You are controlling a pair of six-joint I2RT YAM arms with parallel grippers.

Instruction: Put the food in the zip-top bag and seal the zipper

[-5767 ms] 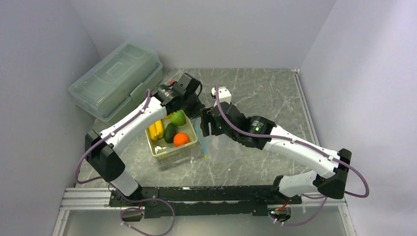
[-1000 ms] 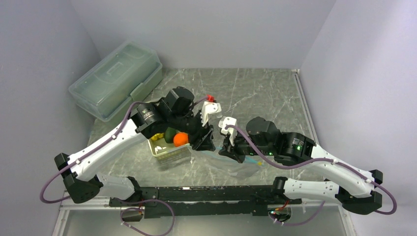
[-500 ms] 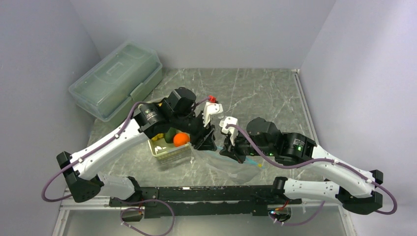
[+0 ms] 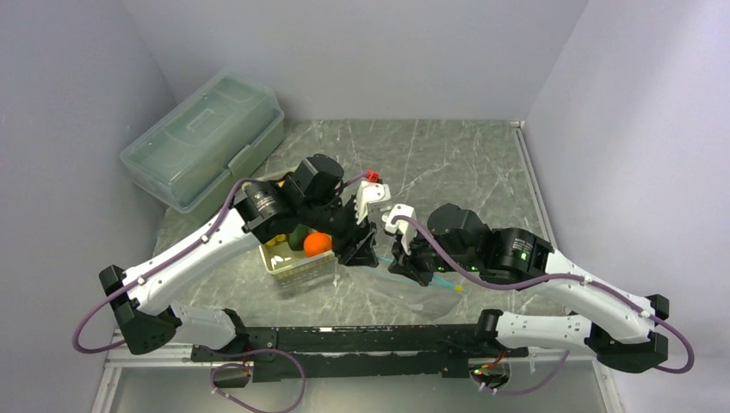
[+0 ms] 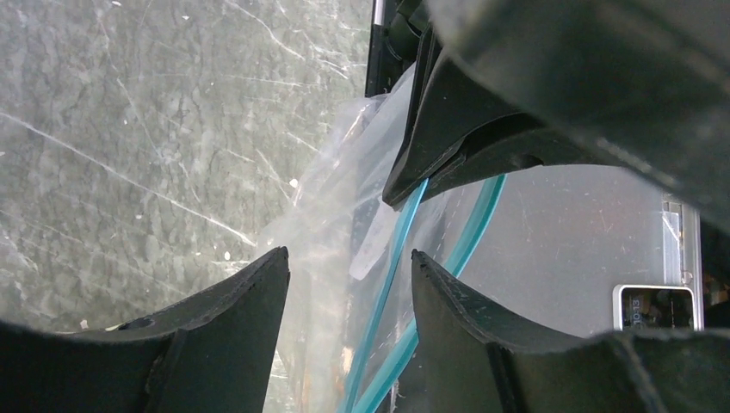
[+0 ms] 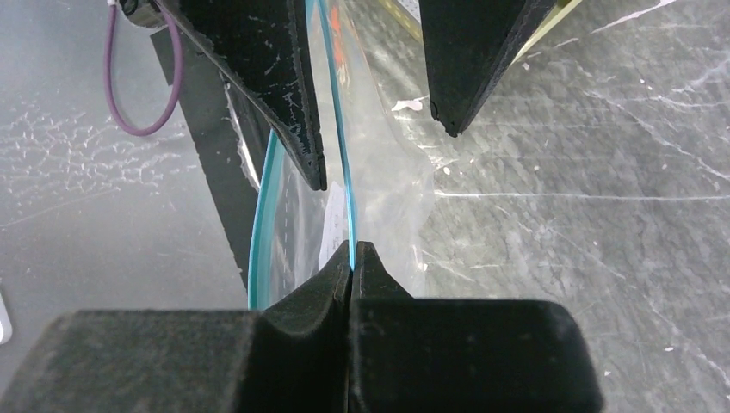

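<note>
**Right gripper** [image 6: 353, 251]: jaws fully closed, pinching one lip of the bag at the zipper [image 6: 348, 185]. The teal strip runs straight out from between the tips. The grip takes the edge only.

**Left gripper** [image 5: 349, 262]: jaws partly open, holding nothing. It faces the right gripper closely, tip to tip across the bag mouth. Clear film and one run of the zipper pass through the gap between its fingers [image 5: 228, 335]. Whether either pad touches the film cannot be told. A second run of the strip bows off to one side, so the mouth is already parted a little.

**Bag** [image 4: 417, 292]: hangs in the air below both grippers, with its mouth end raised toward them. Nothing shows inside it.

**Food** [image 4: 317, 243]: in the basket [image 4: 297, 265], just beside the left gripper. An orange, a dark green piece and a yellow piece show; the arm hides the rest.

**Step in hand, as judged:** opening the bag mouth, ahead of any loading. No food has gone in and the sealing is far off.

**Next move, as judged:** the left jaws should close on the free lip alone, not on both layers. They should then draw away from the right gripper to spread the mouth.

**Risk:** the thin, slippery film may slide out of the jaws. If both lips are nipped together, the mouth will not open.
</note>
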